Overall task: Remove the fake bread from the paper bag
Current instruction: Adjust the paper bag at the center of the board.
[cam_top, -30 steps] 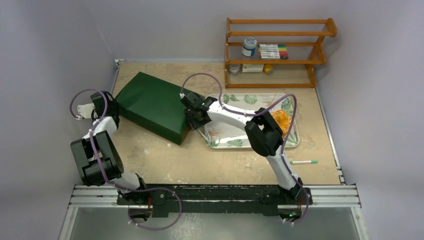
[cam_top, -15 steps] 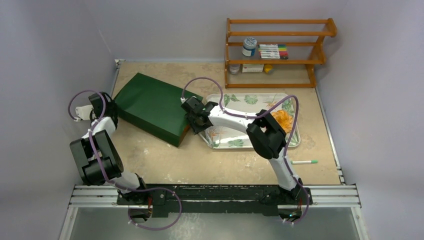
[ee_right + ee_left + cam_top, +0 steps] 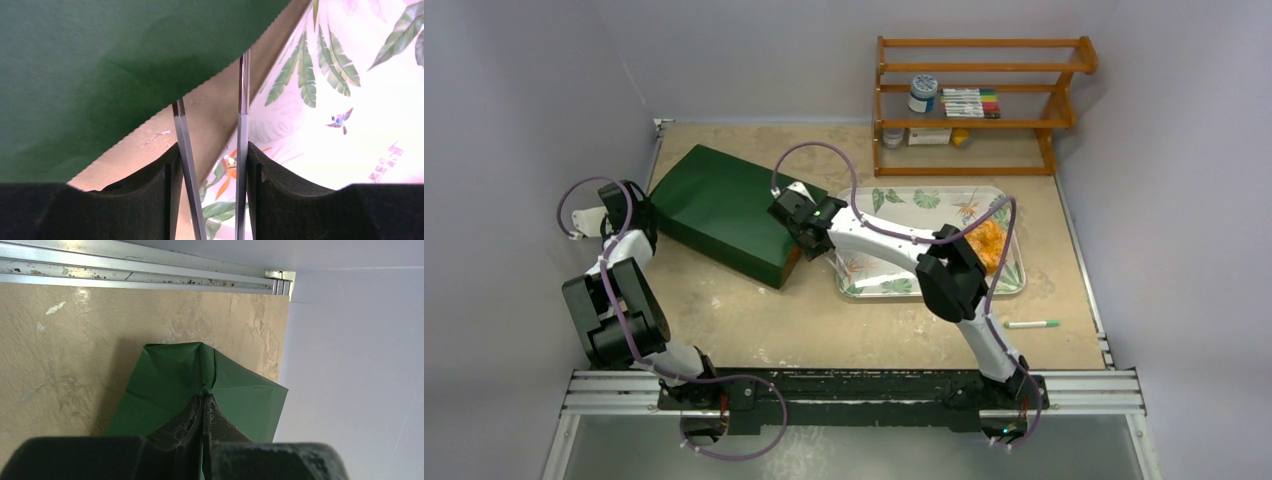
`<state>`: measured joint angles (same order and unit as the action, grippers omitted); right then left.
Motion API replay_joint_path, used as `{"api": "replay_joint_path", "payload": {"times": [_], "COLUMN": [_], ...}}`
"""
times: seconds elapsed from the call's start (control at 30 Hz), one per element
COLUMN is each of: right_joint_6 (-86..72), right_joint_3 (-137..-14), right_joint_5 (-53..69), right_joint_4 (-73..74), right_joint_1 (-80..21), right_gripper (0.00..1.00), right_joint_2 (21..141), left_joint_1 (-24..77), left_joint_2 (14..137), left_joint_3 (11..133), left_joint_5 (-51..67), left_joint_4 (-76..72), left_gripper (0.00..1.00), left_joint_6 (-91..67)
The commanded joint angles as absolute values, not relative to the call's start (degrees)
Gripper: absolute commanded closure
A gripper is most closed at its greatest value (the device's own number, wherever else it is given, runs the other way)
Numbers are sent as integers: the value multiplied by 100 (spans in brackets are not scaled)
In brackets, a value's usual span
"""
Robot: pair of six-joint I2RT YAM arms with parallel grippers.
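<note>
Left claw [image 3: 203,400] clenched on the folded end of the paper bag [image 3: 165,380]; right claw [image 3: 210,80] parted, empty, at its serrated mouth edge.

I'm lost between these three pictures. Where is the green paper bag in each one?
Top external: the paper bag lies flat, left of centre.
Left wrist: the bag's folded end sits in the lower middle, pinched by the left gripper.
Right wrist: the bag's green side covers the upper left.
Shared landmark: the beige table shows beside the bag in all three.
</note>
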<state>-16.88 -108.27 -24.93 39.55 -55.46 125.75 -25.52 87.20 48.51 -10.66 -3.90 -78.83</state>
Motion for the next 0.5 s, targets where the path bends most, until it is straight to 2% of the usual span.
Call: {"api": "replay_joint_path", "payload": {"times": [0.0, 0.47], "right_joint_6": [-1678, -1922], "right_joint_3": [-10937, -10318], "right_joint_5": [-3070, -3153], "right_joint_4": [4379, 4572], "right_joint_1": [-5524, -5532], "right_gripper": [53, 53], "right_joint_2": [12631, 12128], "left_joint_1": [-2654, -2672], "left_joint_2": [8695, 8593], "left_joint_3": [5041, 5054], "left_joint_5": [-1090, -1066], "left_joint_4": [-529, -451], "left_gripper": [100, 100], "left_joint_6": [-7866, -7904]}}
